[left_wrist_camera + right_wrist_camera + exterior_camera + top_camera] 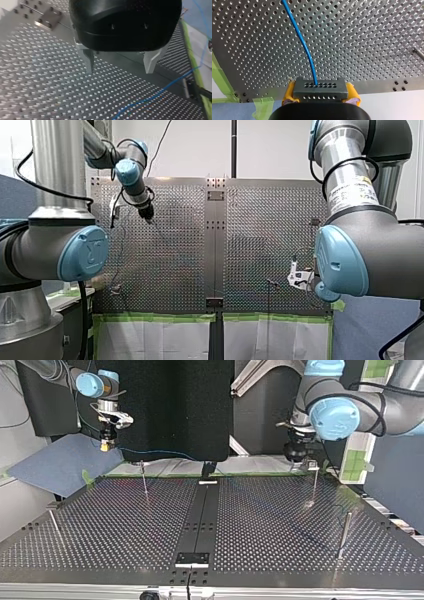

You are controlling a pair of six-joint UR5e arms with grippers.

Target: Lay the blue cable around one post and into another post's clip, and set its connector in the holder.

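Note:
My right gripper (320,100) is shut: its yellow pads clamp the grey connector (320,88) by its sides. The blue cable (304,45) leaves the connector's face and runs out over the perforated table (362,37). In the top view my right gripper (105,445) hangs past the table's far left corner, and the cable (160,452) trails toward the middle. My left gripper (118,68) hovers above the plate, its metal fingers (88,61) spread wide with nothing between them. A stretch of the cable (160,93) lies on the plate ahead of it.
Thin upright posts stand on the plate: one (144,479) at the top view's far left, one (315,482) at the far right, one (345,532) at the near right. A small bracket (192,558) sits on the dark centre strip. Green tape (155,317) lines the table's edge.

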